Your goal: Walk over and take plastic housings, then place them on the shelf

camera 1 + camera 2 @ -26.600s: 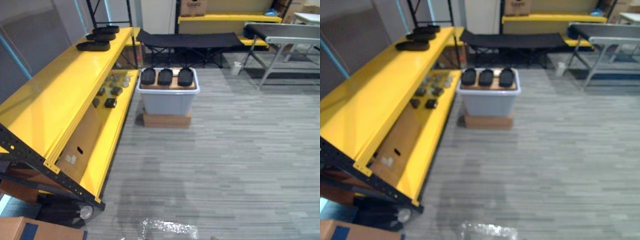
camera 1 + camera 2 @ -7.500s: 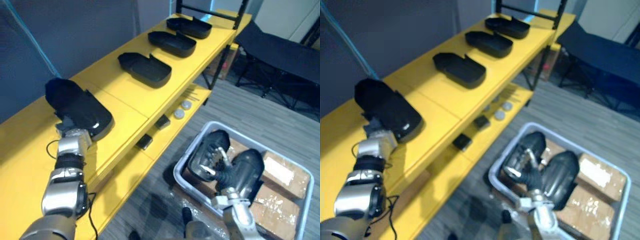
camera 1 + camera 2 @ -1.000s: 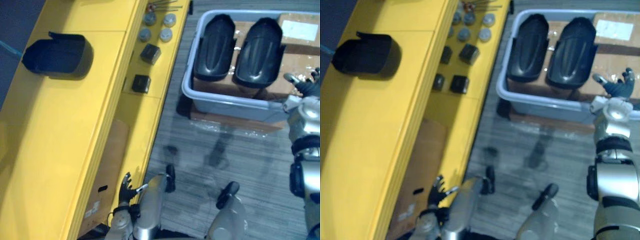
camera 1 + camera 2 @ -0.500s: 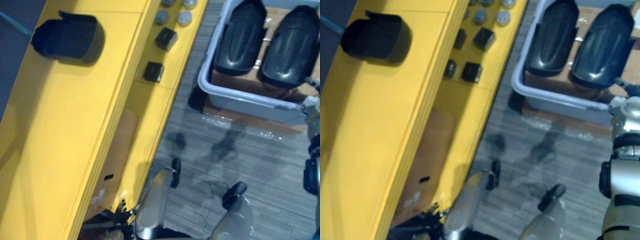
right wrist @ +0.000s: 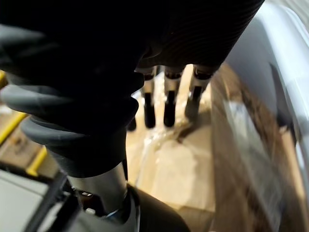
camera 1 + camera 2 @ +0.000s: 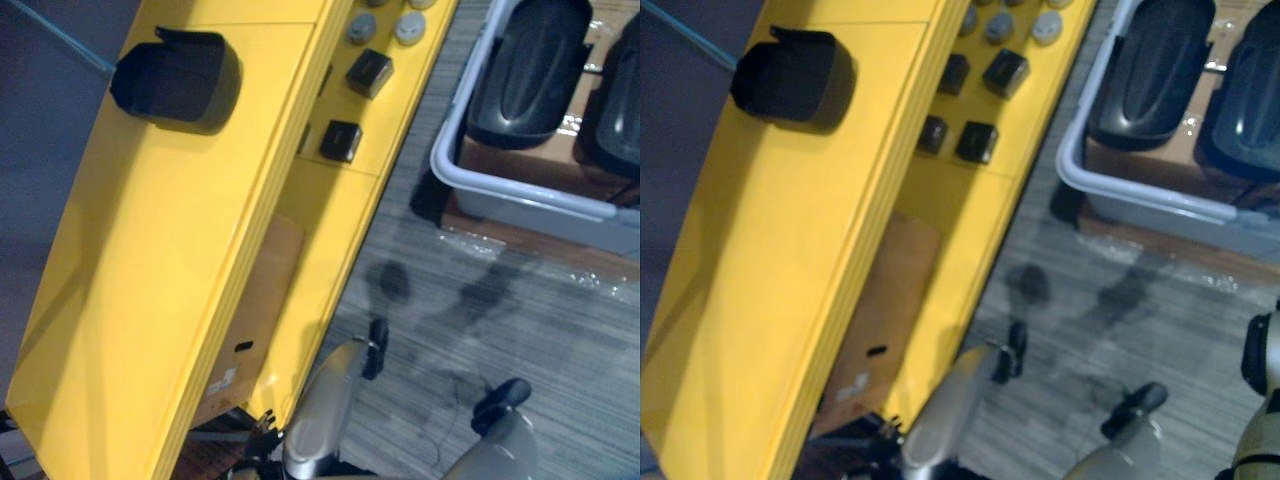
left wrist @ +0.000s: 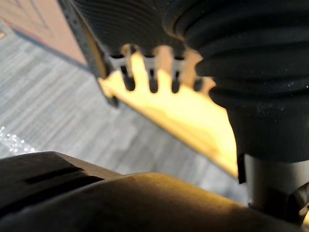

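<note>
One black plastic housing point(image 6: 178, 78) lies on the yellow shelf's top board point(image 6: 150, 280), its hollow side facing up. Two more black housings point(image 6: 528, 70) point(image 6: 1252, 100) rest on cardboard inside the grey bin point(image 6: 520, 195) on the floor to the right of the shelf. In the left wrist view my left hand point(image 7: 153, 77) hangs low by the shelf's edge, open, fingers straight and holding nothing. In the right wrist view my right hand point(image 5: 170, 99) hangs over wrapped cardboard beside the bin's grey wall point(image 5: 256, 53), open and holding nothing.
The lower yellow board carries small black blocks point(image 6: 341, 140) point(image 6: 368, 72) and grey discs point(image 6: 361, 27). A flat cardboard sheet point(image 6: 255, 300) leans under the shelf. Grey striped floor point(image 6: 470, 330) runs between shelf and bin.
The whole picture has slid right and down, so the camera has moved. The right hand has passed out of the eye views' right edge. The left hand has stayed at about the same height by the shelf's base.
</note>
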Available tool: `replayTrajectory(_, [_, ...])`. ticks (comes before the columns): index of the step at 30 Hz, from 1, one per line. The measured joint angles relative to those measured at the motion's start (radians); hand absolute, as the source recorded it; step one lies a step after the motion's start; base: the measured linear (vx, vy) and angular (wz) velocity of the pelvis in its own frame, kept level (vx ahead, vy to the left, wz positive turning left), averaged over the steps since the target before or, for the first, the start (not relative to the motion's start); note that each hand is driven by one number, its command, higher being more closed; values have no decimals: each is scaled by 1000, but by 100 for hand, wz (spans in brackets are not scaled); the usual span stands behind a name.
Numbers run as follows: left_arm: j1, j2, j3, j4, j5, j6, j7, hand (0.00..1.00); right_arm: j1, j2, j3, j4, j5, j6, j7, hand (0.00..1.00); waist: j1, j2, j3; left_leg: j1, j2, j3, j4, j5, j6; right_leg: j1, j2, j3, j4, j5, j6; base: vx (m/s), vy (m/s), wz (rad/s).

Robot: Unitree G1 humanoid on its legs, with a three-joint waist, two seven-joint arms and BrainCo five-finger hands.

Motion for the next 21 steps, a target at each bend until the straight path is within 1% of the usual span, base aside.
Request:
replayTrajectory(1, [0, -3, 0, 0, -3, 0, 0, 0, -3, -9, 1, 0, -18, 22, 7, 100, 2, 2, -2, -2, 0, -1, -2, 1, 0, -2, 0, -2, -1, 3, 5, 57, -4, 2])
replayTrajectory(5, [0, -10, 0, 0, -9, 1, 0, 0, -10, -28, 22, 1, -66, 87, 38, 100, 9, 19, -14, -4, -4, -16, -9, 2, -2, 9, 1, -26, -10, 2, 4, 44, -2, 8])
replayTrajectory(6, [0, -10, 0, 0, -9, 1, 0, 0, -12, -28, 23, 1, -98, 104, 39, 100, 13, 22, -17, -1, -6, -16, -12, 2, -2, 13, 0, -27, -10, 1, 3, 17, 0, 4])
replayTrajectory(7, [0, -10, 0, 0, -9, 1, -1, 0, -12, -28, 28, 1, -116, 114, 39, 100, 15, 23, -18, 1, -7, -17, -12, 2, -2, 15, 0, -28, -11, 1, 3, 0, 0, 0])
replayTrajectory(8, [0, -10, 0, -1, -9, 0, -2, 0, -14, -29, 39, 1, -158, 136, 39, 100, 22, 26, -20, 4, -9, -18, -14, 2, -2, 18, -1, -28, -13, -1, 1, 0, 0, 0])
replayTrajectory(10, [0, -10, 1, -1, -9, 0, -2, 0, -15, -29, 44, 1, -198, 163, 38, 100, 27, 28, -22, 4, -11, -21, -16, 2, -2, 20, -2, -32, -15, -3, -1, -4, 8, 6])
replayTrajectory(12, [0, -9, 1, -2, -8, 0, -3, 0, -15, -25, 57, 11, -251, 209, 34, 100, 30, 35, -27, 4, -14, -33, -17, 2, -2, 32, -3, -51, -19, -6, -3, -17, 3, 15])
replayTrajectory(14, [1, -7, 2, -4, -8, -1, -6, 0, -15, -24, 58, 14, -277, 230, 16, 100, 35, 36, -28, 4, -15, -36, -19, 2, -2, 33, -3, -53, -21, -6, -3, -16, -2, 7])
replayTrajectory(15, [3, -6, 2, -11, -8, -1, -8, 0, -15, -24, 58, 14, -289, 236, 13, 100, 39, 36, -28, 4, -15, -36, -21, 2, -3, 34, -3, -54, -22, -6, -3, 0, 0, 0])
replayTrajectory(17, [4, -4, 4, -24, -7, -1, -8, 0, -16, -24, 58, 14, -305, 232, 14, 100, 41, 36, -28, 4, -15, -36, -22, 3, -3, 38, -2, -56, -25, -5, -2, 16, -4, 1])
replayTrajectory(21, [5, 3, 12, -57, -7, -22, -8, 0, -15, -22, 66, 26, -335, 190, 0, 100, 39, 35, -27, 7, -14, -41, -22, 3, -3, 52, 1, -70, -27, -3, 3, 33, -13, 3])
